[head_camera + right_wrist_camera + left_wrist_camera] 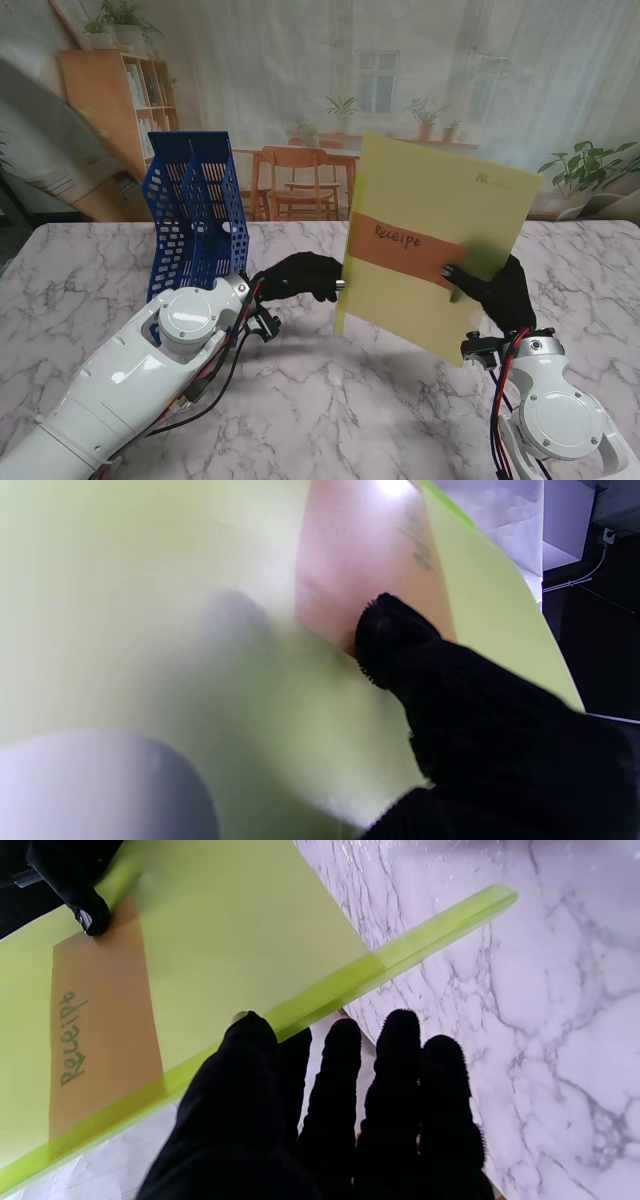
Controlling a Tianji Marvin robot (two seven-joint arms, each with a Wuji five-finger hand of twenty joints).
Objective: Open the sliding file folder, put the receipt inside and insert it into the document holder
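Stand view: folder [430, 215] upright, tilted; receipt [405, 248] long axis crosswise.

White marble-patterned table [330, 400]; behind it, seemingly a printed backdrop [300, 90] of a room.

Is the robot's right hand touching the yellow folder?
Touching. The right wrist view shows the right hand's thumb pressed onto the yellow folder, over the brown receipt.
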